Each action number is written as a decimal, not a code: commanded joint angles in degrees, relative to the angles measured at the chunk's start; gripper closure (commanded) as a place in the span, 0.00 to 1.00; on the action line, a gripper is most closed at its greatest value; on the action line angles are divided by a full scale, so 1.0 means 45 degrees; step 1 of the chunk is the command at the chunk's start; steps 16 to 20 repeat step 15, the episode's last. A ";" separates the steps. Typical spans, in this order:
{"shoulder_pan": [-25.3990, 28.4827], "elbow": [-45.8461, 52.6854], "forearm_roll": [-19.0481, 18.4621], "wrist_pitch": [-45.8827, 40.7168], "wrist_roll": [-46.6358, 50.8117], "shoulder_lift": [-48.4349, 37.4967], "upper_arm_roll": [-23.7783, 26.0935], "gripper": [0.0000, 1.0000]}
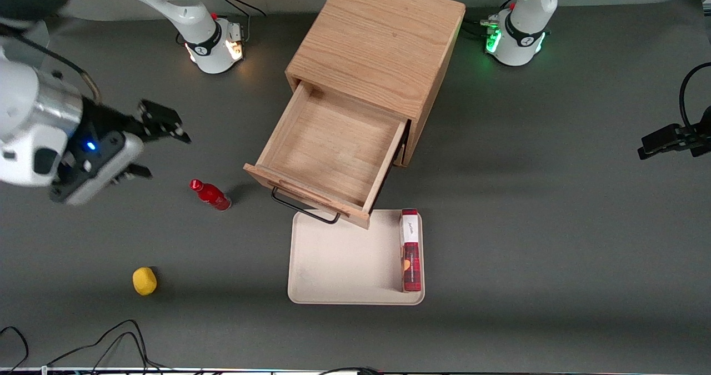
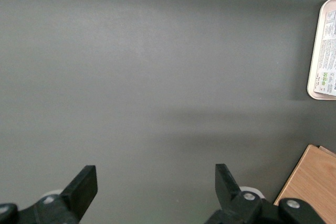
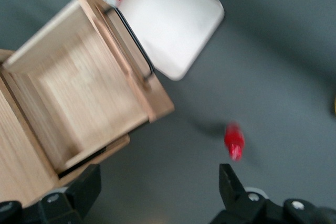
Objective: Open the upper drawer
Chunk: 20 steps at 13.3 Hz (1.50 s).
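The upper drawer (image 1: 333, 153) of the light-oak cabinet (image 1: 377, 41) stands pulled far out, its inside bare. Its black wire handle (image 1: 304, 208) hangs at the front over the tray's edge. The drawer also shows in the right wrist view (image 3: 84, 93) with its handle (image 3: 137, 45). The lower drawer is hidden beneath it. My right gripper (image 1: 156, 150) is open and holds nothing, raised above the table toward the working arm's end, well apart from the drawer. In the right wrist view the gripper (image 3: 157, 187) is over the table, with the drawer, tray and red bottle in sight.
A cream tray (image 1: 344, 264) lies in front of the cabinet with a red box (image 1: 411, 253) on its edge. A small red bottle (image 1: 211, 194) lies on the table beside the drawer, under the gripper. A yellow ball (image 1: 144, 280) lies nearer the camera.
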 commanded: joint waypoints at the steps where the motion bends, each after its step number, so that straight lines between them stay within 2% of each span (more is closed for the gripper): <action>1: -0.0107 -0.3023 -0.0250 -0.1154 0.1028 -0.2445 -0.1247 0.00; 4: -0.0147 -0.6711 -0.0309 -0.1045 0.2548 -0.5082 -0.1991 0.00; 8: -0.0186 -1.1909 -0.0309 0.2035 0.3862 -0.8305 -0.2733 0.00; 10: -0.0167 -1.2077 -0.0560 0.2627 0.3901 -0.8217 -0.2912 0.00; 11: -0.0186 -1.1630 -0.1104 0.2783 0.3920 -0.7809 -0.2931 0.00; 14: -0.0167 -1.0768 -0.1207 0.2805 0.3940 -0.7219 -0.3418 0.00; 20: -0.0186 -1.0728 -0.1246 0.2805 0.3920 -0.7219 -0.3439 0.00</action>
